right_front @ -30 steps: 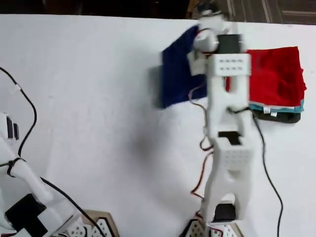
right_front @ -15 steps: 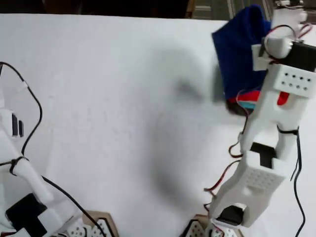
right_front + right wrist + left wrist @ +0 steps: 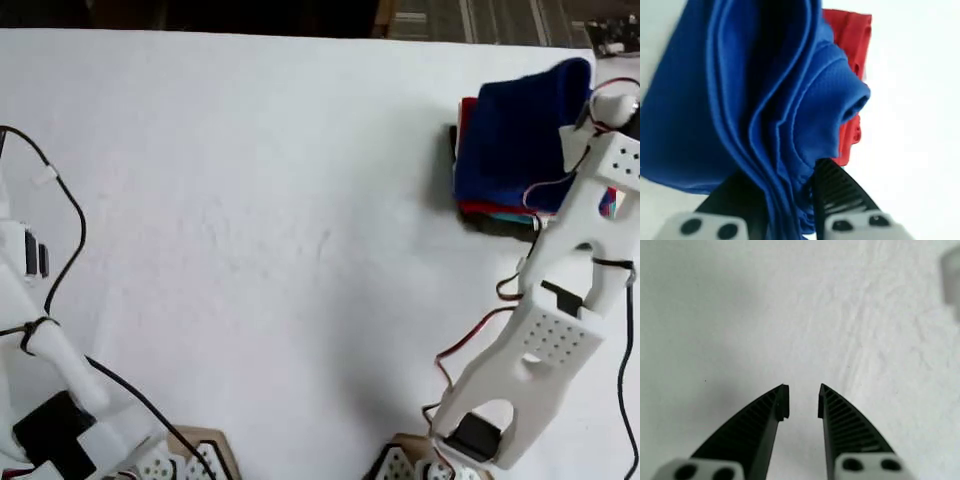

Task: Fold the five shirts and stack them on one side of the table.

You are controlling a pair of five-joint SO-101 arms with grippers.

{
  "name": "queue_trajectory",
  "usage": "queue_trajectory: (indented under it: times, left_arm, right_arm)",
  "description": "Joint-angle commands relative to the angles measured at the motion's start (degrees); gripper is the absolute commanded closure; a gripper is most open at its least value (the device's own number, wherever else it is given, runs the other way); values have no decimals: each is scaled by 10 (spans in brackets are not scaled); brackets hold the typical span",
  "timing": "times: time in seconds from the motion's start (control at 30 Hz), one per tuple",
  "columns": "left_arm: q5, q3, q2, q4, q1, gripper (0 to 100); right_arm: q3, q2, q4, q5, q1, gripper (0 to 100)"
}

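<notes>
High view puts the folded blue shirt (image 3: 515,130) atop the stack (image 3: 488,208) of red, teal and dark shirts at the right edge of the bench (image 3: 250,200), pinched in the right claw (image 3: 785,185). Stacking looks nearly finished; letting go remains. Left claw (image 3: 801,401) hangs slightly parted, empty.

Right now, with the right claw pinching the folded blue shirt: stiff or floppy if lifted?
Probably floppy: the blue shirt bunches into loose layered folds where the right claw pinches it. It is likely light, since the cloth looks thin and mesh-like. Lifted from this one pinch, the fold may sag open over the red shirt beneath.
</notes>
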Motion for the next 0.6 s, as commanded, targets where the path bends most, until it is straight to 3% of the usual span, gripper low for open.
queue_trajectory:
  times: [0.0, 0.1, 0.3, 0.47, 0.57]
  left_arm:
    - [1, -3, -26, -7, 8, 879]
    - [1, -3, -26, -8, 8, 879]
    - [1, -3, -26, -8, 8, 879]
    - [1, -3, -26, -8, 8, 879]
    - [1, -3, -26, -8, 8, 879]
  right_arm:
    - [-11, 19, -24, 15, 18, 978]
    - [-11, 42, -31, 23, 18, 958]
    - [-30, 40, -51, 17, 19, 784]
    - [-123, 21, -53, -94, 18, 826]
    - [-165, 20, -53, -121, 9, 834]
